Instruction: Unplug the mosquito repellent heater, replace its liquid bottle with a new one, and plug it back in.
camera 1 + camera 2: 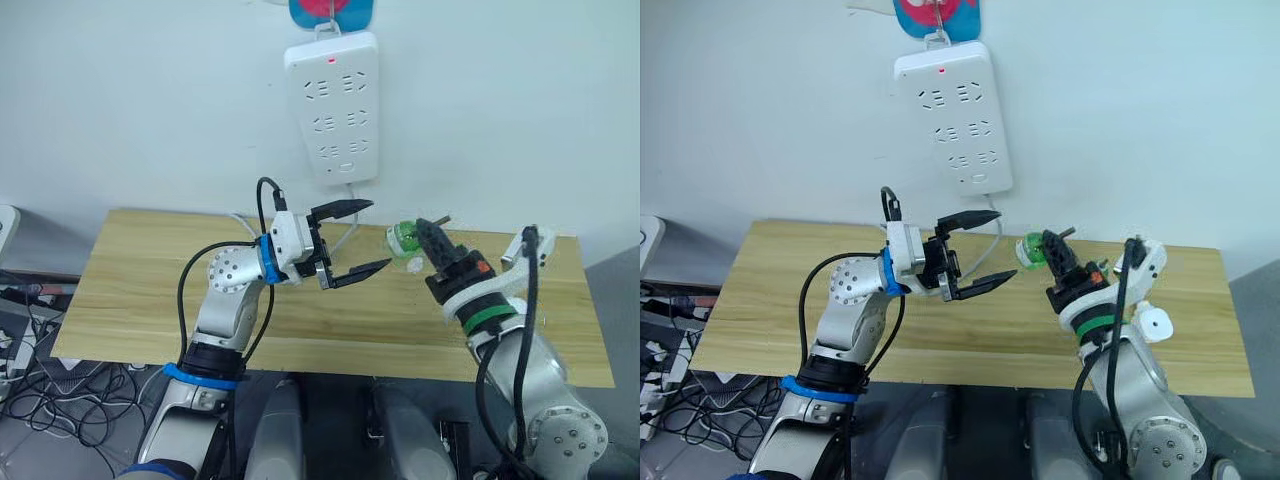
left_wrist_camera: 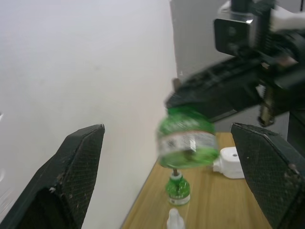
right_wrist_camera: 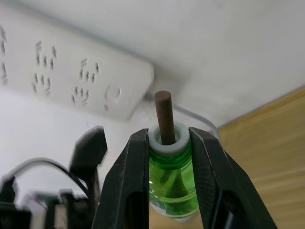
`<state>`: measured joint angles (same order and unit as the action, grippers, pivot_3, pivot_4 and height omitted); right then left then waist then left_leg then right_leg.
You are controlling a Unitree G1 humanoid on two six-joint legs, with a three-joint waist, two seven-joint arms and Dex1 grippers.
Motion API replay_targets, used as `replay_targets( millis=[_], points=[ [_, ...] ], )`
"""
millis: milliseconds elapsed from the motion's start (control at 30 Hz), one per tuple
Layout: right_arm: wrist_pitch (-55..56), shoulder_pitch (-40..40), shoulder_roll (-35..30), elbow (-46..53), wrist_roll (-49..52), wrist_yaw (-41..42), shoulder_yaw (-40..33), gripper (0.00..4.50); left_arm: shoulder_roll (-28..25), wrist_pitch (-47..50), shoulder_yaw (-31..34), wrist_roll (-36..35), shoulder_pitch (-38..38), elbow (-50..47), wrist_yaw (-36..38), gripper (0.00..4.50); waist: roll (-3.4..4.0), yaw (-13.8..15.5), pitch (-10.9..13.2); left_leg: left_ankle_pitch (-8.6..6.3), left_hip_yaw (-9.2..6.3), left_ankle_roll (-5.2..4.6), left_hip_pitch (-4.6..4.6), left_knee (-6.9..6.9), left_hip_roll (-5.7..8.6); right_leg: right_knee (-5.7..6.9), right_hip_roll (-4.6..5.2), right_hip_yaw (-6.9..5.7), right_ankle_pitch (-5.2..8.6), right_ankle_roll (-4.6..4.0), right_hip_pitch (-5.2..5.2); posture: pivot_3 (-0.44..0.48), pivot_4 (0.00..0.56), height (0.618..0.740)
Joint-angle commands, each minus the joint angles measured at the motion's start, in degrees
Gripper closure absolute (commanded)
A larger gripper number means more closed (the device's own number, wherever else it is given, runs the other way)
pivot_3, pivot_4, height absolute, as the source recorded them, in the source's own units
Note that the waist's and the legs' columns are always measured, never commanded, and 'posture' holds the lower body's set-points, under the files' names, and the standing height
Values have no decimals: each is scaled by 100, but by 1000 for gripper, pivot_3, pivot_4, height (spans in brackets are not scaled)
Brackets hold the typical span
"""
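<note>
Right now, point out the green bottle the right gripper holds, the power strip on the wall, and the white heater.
green bottle point(image 3: 172, 179): right wrist view, on its green body.
power strip point(image 1: 333, 105): left eye view, on its white face.
white heater point(image 2: 232, 163): left wrist view, on its top side.

- Table point(image 1: 150, 290): pale wood grain, matt.
- Power strip point(image 1: 333, 105): smooth white plastic, slight sheen.
- Green bottle point(image 3: 172, 183): clear glossy plastic (white collar, matt brown wick).
- Left gripper point(image 1: 355, 240): fingers point(image 2: 76, 171) black, finely cross-hatched.
- Right gripper point(image 3: 167, 143): smooth black fingers.
</note>
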<state>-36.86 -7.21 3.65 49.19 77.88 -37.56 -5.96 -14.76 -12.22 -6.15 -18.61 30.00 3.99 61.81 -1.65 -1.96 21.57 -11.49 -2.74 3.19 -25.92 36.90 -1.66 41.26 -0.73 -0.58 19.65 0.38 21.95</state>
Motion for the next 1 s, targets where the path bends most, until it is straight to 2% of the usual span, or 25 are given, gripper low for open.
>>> replay_targets(
  millis=[33,300,833,933,1000],
  points=[
    [555,-248,152,203,358,-451,188,3663,66,-141,-115,42,-79,-246,-129,47,0,-3,0,0,1,0,-1,0,0,1,-2,0,0,0,2,2,338,740],
    [1048,-308,-124,292,405,-770,696,3663,255,-511,-148,258,163,72,-469,47,-1,6,0,1,0,1,-3,0,1,1,-2,2,0,0,3,-9,342,740],
    [1539,-237,-529,323,529,-776,1153,3663,232,-788,-197,186,414,474,-311,47,-1,5,-1,1,0,0,-4,0,1,1,-2,1,0,0,4,-11,341,740],
    [1595,-212,-559,317,514,-754,1211,3663,238,-802,-206,143,426,501,-280,642,-1,6,-1,1,1,0,-4,0,1,1,-2,1,0,0,4,-11,341,740],
    [1625,-197,-597,322,522,-738,1246,3663,239,-787,-208,129,426,502,-276,1291,-1,6,-1,1,0,0,-4,0,1,1,-2,2,0,0,4,-11,341,740]
  ],
)
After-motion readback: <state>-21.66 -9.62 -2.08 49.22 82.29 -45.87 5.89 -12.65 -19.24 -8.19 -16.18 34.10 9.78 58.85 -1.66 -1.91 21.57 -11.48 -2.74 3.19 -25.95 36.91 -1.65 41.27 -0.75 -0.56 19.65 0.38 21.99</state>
